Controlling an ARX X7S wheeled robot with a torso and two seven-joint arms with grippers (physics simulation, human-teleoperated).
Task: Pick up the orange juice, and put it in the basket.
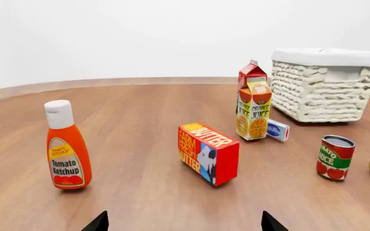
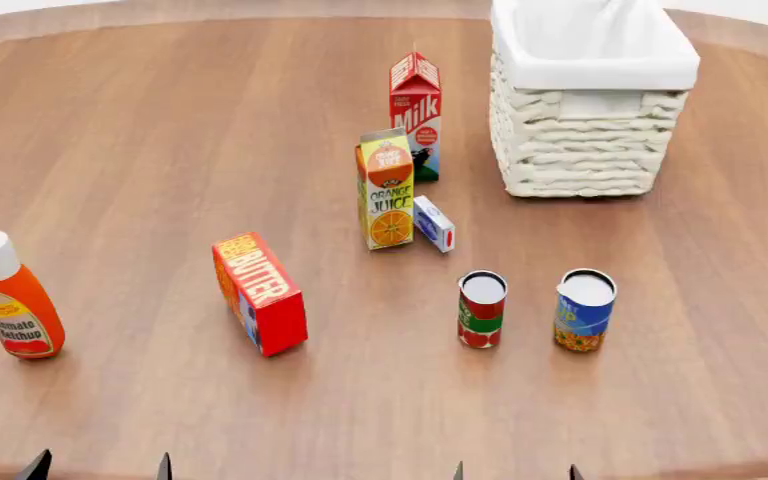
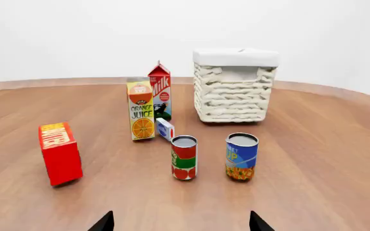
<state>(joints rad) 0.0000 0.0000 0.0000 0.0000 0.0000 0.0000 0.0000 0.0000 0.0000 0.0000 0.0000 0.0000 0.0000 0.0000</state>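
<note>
The orange juice carton (image 2: 386,189) stands upright near the middle of the round wooden table, just in front of the milk carton (image 2: 415,112); it also shows in the left wrist view (image 1: 254,110) and the right wrist view (image 3: 141,109). The cream wicker basket (image 2: 582,140) with a white cloth lining stands at the back right, also in the left wrist view (image 1: 323,86) and the right wrist view (image 3: 234,94). My left gripper (image 2: 99,467) and right gripper (image 2: 515,472) are open and empty at the table's near edge, far short of the carton.
A red butter box (image 2: 260,293) stands front left of the juice. A ketchup bottle (image 2: 15,297) is at far left. A small blue-white box (image 2: 434,223) lies beside the juice. A tomato can (image 2: 482,310) and a blue can (image 2: 584,310) stand between my right gripper and the basket.
</note>
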